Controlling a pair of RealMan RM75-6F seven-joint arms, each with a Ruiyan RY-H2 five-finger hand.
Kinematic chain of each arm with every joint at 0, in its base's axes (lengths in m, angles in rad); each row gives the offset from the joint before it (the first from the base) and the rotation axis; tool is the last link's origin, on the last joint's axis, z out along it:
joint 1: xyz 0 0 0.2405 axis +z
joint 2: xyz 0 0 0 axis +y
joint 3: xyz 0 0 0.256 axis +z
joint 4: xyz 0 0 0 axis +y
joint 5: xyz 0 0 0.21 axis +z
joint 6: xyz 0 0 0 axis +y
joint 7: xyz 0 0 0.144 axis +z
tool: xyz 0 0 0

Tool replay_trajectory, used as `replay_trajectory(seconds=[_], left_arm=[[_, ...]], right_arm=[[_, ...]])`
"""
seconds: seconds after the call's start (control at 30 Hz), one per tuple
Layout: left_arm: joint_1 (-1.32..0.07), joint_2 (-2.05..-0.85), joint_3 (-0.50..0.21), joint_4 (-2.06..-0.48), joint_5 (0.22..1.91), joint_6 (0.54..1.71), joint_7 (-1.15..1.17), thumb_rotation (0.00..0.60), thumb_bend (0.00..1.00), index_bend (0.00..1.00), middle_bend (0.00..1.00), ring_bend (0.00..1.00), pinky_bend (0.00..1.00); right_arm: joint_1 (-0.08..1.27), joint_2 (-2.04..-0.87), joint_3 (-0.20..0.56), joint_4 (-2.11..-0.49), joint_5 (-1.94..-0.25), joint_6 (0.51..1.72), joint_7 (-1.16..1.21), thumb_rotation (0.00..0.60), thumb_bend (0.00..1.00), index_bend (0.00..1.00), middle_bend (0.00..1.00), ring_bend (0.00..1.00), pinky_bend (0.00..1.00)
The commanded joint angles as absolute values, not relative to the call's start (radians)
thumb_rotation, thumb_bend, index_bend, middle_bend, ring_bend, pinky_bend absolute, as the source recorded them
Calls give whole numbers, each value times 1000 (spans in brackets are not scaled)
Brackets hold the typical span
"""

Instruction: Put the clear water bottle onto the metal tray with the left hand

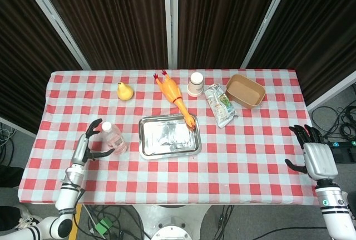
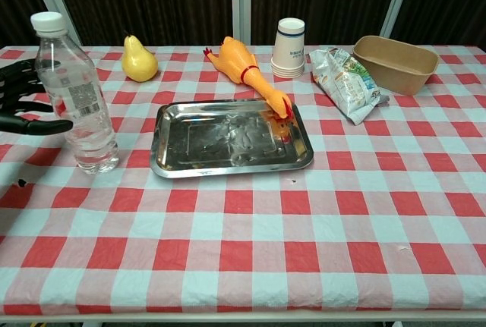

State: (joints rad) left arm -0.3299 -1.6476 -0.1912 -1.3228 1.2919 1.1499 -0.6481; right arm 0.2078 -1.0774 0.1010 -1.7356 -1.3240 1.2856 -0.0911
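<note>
Covering the desk point(image 1: 245, 156), a red and white checked cloth is seen, and the metal tray point(image 1: 168, 137) near its middle is taken as the landmark. The tray lies bare, apart from the beak end of a rubber chicken point(image 1: 175, 98), which is laid over its far right corner. The clear water bottle point(image 1: 114, 139) is stood upright on the cloth just left of the tray, white cap on, not yet lifted.

The left hand point(image 1: 87, 146) is held at the bottle's far side from the tray, fingers spread and curved toward it, the thumb reaching in low beside the bottle. Nothing is gripped; whether a fingertip is already touching the plastic cannot be told from either view. The reach is judged to be nearly done and the grasp not yet made. Next, the fingers are to be closed round the bottle's body, and the bottle is to be raised above the tray's rim, carried a short way right and set down upright on the bare metal.

The right hand point(image 1: 312, 154) is held well to the right of the tray at the desk's edge, fingers apart and empty.

Beyond the tray, a brown paper bowl point(image 1: 245, 91), a snack packet point(image 1: 219, 104), a stack of paper cups point(image 1: 196, 84) and a yellow pear point(image 1: 124, 91) are set, all well off the bottle's path. Only the chicken's beak is judged a hindrance, so the tray's left half is to be favoured.
</note>
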Motion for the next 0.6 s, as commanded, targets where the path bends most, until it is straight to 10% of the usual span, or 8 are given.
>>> replay_trajectory(seconds=[0.03,0.6], left_arm=[[-325,-1640,-187,-1336,1308,1155,-680,600,0,161,196,125,209],[-336,-1645,-211,-1377,1259,1100,-703,600,0,142,263,151,210]], right_arm=[[208,-1077,102,-1735,-1323,1286,-91,600,124,122,99,0,11],[211,-1073,102,-1735,-1318,1277,-86,600,125,122,99,0,11]])
